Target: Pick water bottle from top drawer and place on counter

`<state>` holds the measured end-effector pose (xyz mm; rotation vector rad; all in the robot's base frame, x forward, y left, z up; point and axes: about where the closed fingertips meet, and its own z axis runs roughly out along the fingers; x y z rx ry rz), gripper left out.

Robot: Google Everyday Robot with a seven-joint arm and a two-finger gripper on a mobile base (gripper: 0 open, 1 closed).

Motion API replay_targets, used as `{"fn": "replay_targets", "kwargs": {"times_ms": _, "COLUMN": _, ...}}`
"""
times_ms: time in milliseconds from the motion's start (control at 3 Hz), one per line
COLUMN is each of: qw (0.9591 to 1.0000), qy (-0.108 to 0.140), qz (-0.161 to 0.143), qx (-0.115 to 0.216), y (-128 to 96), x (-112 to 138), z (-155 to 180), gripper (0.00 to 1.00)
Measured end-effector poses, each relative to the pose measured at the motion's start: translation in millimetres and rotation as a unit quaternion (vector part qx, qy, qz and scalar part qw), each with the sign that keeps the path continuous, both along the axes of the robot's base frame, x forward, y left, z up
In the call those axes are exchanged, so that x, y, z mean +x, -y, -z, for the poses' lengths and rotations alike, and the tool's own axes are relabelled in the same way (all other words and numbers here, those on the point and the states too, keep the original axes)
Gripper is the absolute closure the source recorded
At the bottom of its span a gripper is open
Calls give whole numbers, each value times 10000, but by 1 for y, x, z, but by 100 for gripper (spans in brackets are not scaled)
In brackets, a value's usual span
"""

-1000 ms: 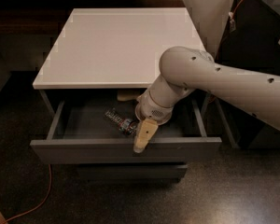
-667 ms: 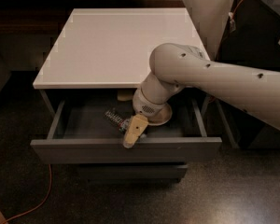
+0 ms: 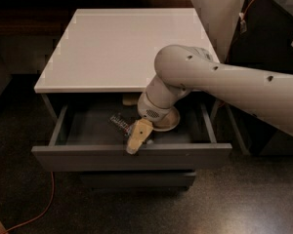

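The top drawer (image 3: 132,156) is pulled open under the white counter (image 3: 127,48). The water bottle (image 3: 120,124) lies on its side on the dark drawer floor, left of centre, with only part of its clear body and dark label band showing. My gripper (image 3: 135,141) hangs down into the drawer from the thick grey arm. It sits just right of and in front of the bottle, overlapping its near end, close to the drawer's front wall. I cannot tell whether it touches the bottle.
A round beige bowl (image 3: 170,121) sits in the drawer right of the gripper, partly hidden by the arm. A narrower lower drawer is closed below. An orange cable (image 3: 41,206) lies on the floor at the left. Dark furniture (image 3: 273,43) stands at the right.
The arm has moved slightly left, with my gripper still beside the bottle's near end. The bottle and bowl have not moved.
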<state>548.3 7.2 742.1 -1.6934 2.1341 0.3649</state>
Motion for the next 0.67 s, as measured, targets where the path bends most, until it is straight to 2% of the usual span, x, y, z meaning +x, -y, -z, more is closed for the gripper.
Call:
{"fn": "replay_targets", "kwargs": {"times_ms": 333, "qw": 9998, "qy": -25, "qz": 167, "qx": -74, "y": -10, "x": -2, "z": -7, "gripper": 0}}
{"fn": "replay_targets", "kwargs": {"times_ms": 667, "qw": 9982, "qy": 97, "qz": 493, "qx": -335, "y": -43, "x": -25, "z": -17, "gripper": 0}}
